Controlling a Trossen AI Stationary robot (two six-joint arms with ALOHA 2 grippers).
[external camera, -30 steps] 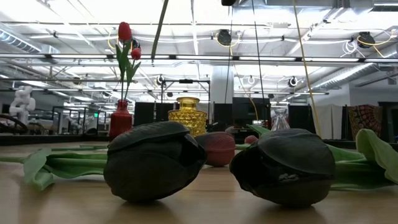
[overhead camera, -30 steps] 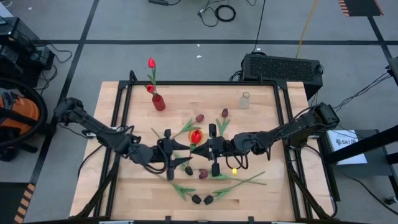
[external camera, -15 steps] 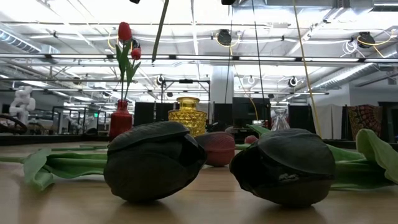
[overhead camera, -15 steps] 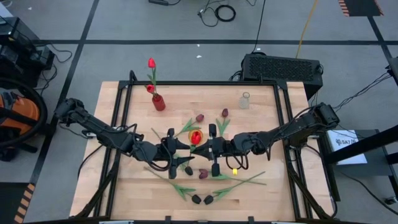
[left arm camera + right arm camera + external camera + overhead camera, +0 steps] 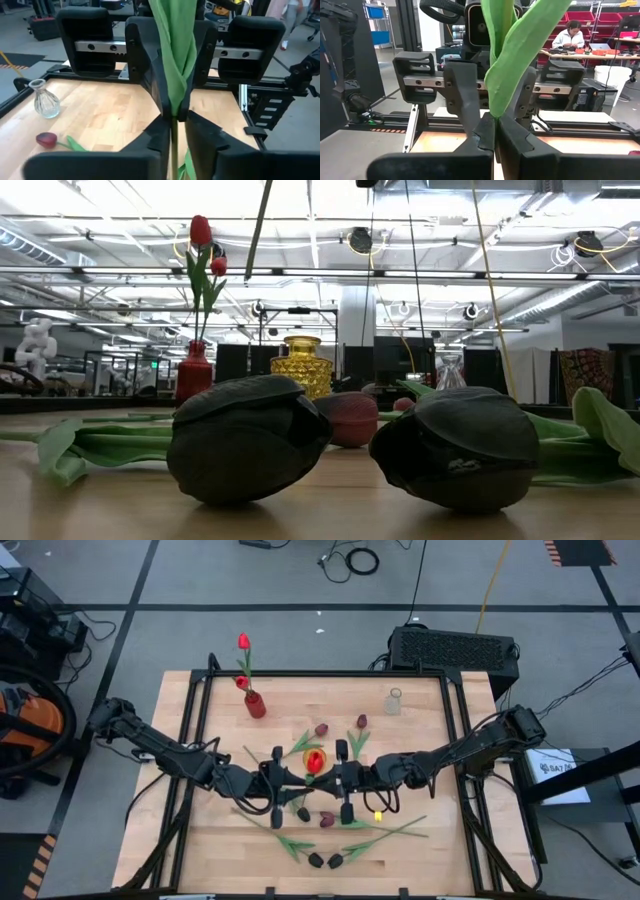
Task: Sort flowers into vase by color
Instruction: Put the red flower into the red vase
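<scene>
A red flower is held up over the table's middle, head [image 5: 315,758] on top and green leaves [image 5: 175,55] rising past both grippers. Its thin stem [image 5: 258,225] hangs down clear of the table. My left gripper [image 5: 303,779] comes from the table's left and is closing on this stem. My right gripper [image 5: 327,778] faces it from the right, shut on the same stem. A red vase [image 5: 255,705] at the far left holds two red flowers. Maroon flowers [image 5: 321,729] and black flowers [image 5: 316,860] lie flat on the table. My left gripper is closing its two fingers around the flower's stem [image 5: 174,142], just under the leaves and beside the right gripper's fingertips. The fingers lie level, from the table's left, across the stem. The flower stands roughly upright, clear of the table. My right gripper pinches the stem where the leaves start [image 5: 493,114], between its two shut fingers. The fingers lie level, from the table's right, across the stem. The leaves rise above the hold and the stem hangs below it.
A clear glass vase [image 5: 394,701] stands at the far right and a yellow vase [image 5: 302,363] near the middle. Two black flower heads [image 5: 248,438] lie at the near edge. A black frame [image 5: 455,740] borders the table. A person [image 5: 572,35] sits in the room behind.
My left gripper's fingers have moved closer together around the red flower's stem, next to the right gripper's hold. The flower and my right gripper have kept still.
</scene>
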